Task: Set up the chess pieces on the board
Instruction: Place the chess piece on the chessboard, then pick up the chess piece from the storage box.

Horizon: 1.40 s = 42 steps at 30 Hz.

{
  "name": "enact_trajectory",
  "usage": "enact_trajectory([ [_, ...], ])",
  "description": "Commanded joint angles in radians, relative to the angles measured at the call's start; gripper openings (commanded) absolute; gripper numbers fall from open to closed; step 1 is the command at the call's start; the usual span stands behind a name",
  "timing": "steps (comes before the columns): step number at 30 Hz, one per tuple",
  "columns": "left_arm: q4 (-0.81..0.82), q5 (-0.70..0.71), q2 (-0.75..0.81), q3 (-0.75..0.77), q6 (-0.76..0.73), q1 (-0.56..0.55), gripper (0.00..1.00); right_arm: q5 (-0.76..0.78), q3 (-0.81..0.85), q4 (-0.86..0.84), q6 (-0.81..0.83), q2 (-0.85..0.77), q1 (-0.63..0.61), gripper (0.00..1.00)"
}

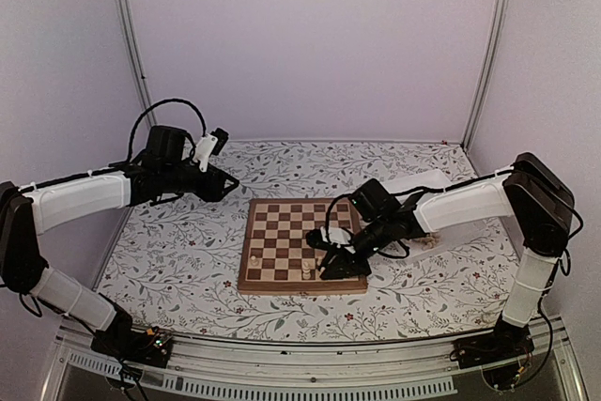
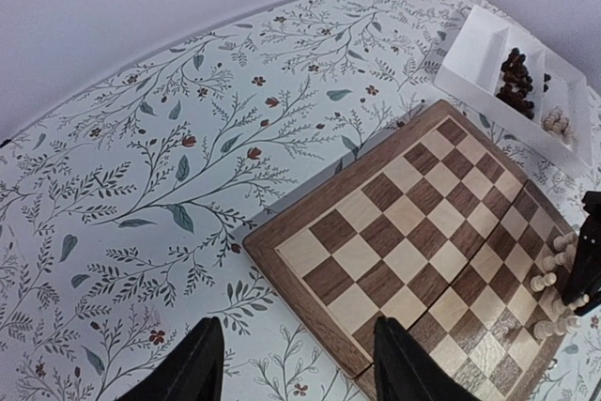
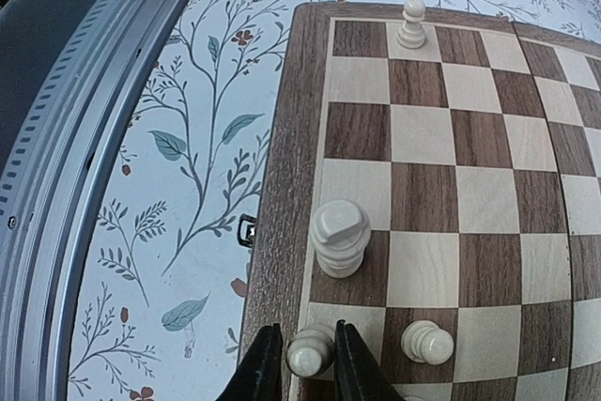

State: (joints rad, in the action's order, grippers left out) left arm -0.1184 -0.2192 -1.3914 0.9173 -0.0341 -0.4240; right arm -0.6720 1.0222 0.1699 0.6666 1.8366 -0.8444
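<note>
Cream chess piece (image 3: 310, 356) on board (image 3: 282, 185) edge square, pinched between right gripper (image 3: 307, 340) fingers; left gripper (image 2: 296, 345) fingers spread, above tablecloth (image 2: 141, 185) beside board.

The right black two-finger gripper (image 1: 338, 265) hangs low over the near right corner of the square brown-and-cream checked wooden chessboard (image 1: 282, 232). Pale cream wooden chess pieces (image 1: 305, 272) stand just left of it. The left black gripper (image 1: 228, 181) hovers well apart, above the leaf-patterned tablecloth (image 1: 169, 260).
</note>
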Motion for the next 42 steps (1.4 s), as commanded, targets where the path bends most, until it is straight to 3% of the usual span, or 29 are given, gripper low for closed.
enact_trajectory([
  [1,-0.008,-0.013,0.017,0.025,-0.009,0.011,0.56,0.014,0.027,0.012,0.001,0.01,-0.007,0.2],
  [17,-0.012,-0.021,0.022,0.026,-0.008,0.012,0.57,0.042,0.044,0.002,-0.033,0.026,-0.008,0.18],
  [26,-0.012,-0.021,0.018,0.026,-0.01,0.012,0.57,0.038,0.046,0.033,-0.028,-0.032,-0.007,0.25],
  [32,-0.012,-0.022,0.003,0.029,-0.009,0.013,0.57,0.051,0.08,0.099,-0.016,-0.16,-0.002,0.32],
  [38,0.006,-0.075,0.008,0.031,-0.003,0.001,0.57,0.001,0.151,0.256,-0.004,-0.25,0.108,0.32],
  [42,0.012,-0.059,0.032,0.048,-0.018,-0.087,0.57,0.064,0.129,0.336,0.015,-0.328,0.249,0.33],
])
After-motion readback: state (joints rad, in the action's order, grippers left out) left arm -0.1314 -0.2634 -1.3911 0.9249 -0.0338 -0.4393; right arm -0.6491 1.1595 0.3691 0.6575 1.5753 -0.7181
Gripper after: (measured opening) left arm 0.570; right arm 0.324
